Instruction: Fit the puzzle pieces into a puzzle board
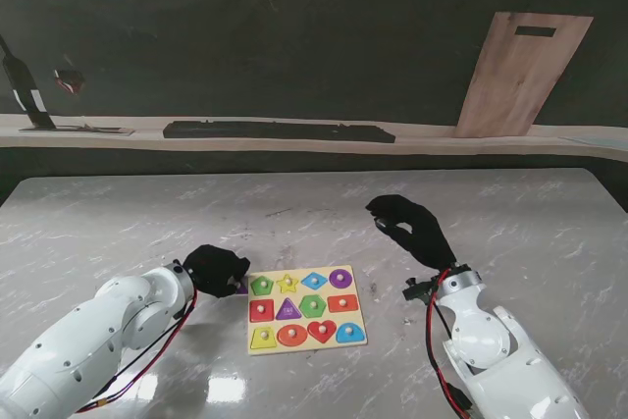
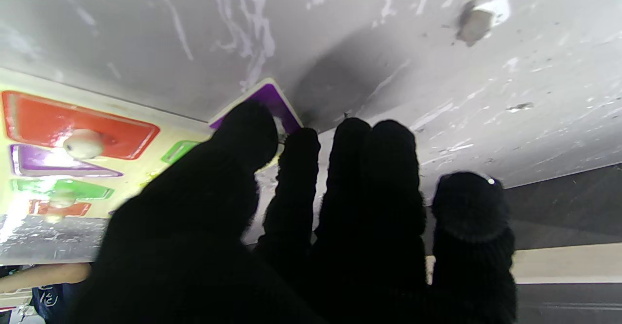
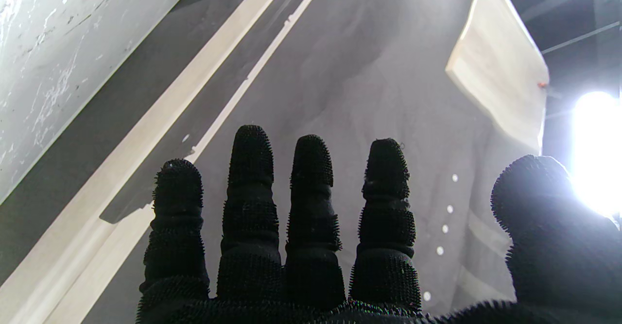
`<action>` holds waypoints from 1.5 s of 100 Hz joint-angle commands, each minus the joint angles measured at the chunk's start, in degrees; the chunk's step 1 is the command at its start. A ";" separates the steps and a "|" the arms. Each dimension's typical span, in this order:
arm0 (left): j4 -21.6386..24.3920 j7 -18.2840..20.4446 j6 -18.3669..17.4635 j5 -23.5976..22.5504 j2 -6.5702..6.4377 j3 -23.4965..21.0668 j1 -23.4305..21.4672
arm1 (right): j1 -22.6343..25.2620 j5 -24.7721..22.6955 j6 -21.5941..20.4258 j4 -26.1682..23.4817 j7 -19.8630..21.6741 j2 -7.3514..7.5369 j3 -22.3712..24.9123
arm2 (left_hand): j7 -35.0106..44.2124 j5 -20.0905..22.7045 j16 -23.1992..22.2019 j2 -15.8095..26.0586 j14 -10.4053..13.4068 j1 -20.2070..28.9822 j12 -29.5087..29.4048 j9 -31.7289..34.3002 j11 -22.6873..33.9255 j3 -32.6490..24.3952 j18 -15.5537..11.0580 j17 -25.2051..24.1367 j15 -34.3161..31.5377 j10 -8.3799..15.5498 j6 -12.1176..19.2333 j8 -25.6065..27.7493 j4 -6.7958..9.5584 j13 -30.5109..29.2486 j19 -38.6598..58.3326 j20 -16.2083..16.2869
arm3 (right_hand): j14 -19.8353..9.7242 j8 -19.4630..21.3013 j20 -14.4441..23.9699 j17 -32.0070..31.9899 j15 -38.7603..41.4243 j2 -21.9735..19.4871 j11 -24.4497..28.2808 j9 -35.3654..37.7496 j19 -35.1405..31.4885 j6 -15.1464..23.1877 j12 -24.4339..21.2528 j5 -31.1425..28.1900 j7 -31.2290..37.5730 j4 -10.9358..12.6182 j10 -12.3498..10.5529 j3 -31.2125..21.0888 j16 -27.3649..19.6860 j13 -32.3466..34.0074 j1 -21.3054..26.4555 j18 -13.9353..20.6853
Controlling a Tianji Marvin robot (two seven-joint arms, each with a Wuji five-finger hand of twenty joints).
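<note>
The yellow puzzle board (image 1: 306,342) lies on the marble table close to me, its slots showing coloured shapes with small knobs. My left hand (image 1: 216,270) is curled at the board's far left corner. In the left wrist view the thumb and forefinger of the left hand (image 2: 291,217) pinch a purple piece (image 2: 279,103) that sits against the table just off the puzzle board (image 2: 146,171). A sliver of that purple piece (image 1: 242,288) shows in the stand view. My right hand (image 1: 412,230) is raised right of the board, and in its wrist view the right hand (image 3: 311,227) has its fingers spread and holds nothing.
A wooden cutting board (image 1: 525,71) leans on the dark back wall at the far right. A long black bar (image 1: 280,130) lies on the ledge behind the table. A dark stand (image 1: 25,95) is at the far left. A dark mark (image 2: 474,23) spots the marble.
</note>
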State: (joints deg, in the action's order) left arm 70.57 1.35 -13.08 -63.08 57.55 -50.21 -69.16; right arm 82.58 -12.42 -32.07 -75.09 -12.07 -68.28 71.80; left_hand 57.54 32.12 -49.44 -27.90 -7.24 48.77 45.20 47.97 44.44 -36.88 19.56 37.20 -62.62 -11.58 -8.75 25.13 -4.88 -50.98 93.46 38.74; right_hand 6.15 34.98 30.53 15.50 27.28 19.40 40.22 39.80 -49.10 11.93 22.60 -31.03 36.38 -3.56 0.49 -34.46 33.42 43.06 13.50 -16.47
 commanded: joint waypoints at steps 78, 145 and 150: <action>-2.13 -0.09 0.34 2.07 0.41 2.25 1.49 | 0.30 -0.19 0.04 -0.20 -0.12 -0.24 -0.05 | 3.76 4.63 0.45 1.58 -0.90 4.20 -1.15 4.16 -1.84 1.93 -4.21 -0.44 -0.28 0.28 3.83 -1.53 -2.60 -0.93 1.37 0.67 | -0.05 -0.18 0.44 0.16 0.68 -1.50 0.63 1.51 -0.89 0.11 0.38 -0.25 0.81 1.39 0.00 1.22 0.44 1.09 0.58 -0.63; 1.51 -0.84 0.09 0.76 0.57 -2.70 -1.84 | 0.71 -0.33 -0.01 -0.59 -0.12 -0.19 0.20 | 8.29 5.12 -0.28 -2.98 -1.54 -1.29 8.13 7.14 -1.56 -12.04 -3.78 -2.06 -0.33 2.81 9.35 1.31 -0.14 0.70 -0.19 0.94 | 0.08 -0.25 0.44 0.17 0.69 -1.59 0.67 1.56 -0.90 -0.19 0.37 -0.08 0.75 1.39 0.03 1.29 0.44 1.07 0.59 -0.62; 2.07 -0.89 0.19 0.63 0.61 -3.29 -2.27 | 0.72 -0.34 -0.03 -0.59 -0.09 -0.18 0.22 | 8.35 5.12 -0.31 -3.06 -1.55 -1.39 8.23 7.19 -1.42 -12.20 -3.68 -2.07 -0.38 2.75 9.22 1.28 -0.15 0.66 -0.21 0.96 | 0.07 -0.24 0.44 0.19 0.72 -1.64 0.68 1.57 -0.91 -0.22 0.37 -0.21 0.78 1.40 0.03 1.29 0.45 1.15 0.60 -0.62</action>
State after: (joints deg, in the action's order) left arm 71.52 0.59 -13.09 -62.44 58.20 -52.92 -70.88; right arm 82.92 -12.66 -32.09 -75.34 -12.21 -68.28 72.15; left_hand 61.65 34.93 -49.42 -30.68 -7.47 46.72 52.13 53.71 42.20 -45.11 19.54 35.43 -62.56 -8.81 -2.81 24.45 -5.10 -50.96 92.71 38.74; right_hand 6.16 34.98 30.53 15.50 27.48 19.39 40.25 39.80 -49.13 11.81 22.61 -31.03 36.38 -3.55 0.49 -34.45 33.43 43.05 13.51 -16.47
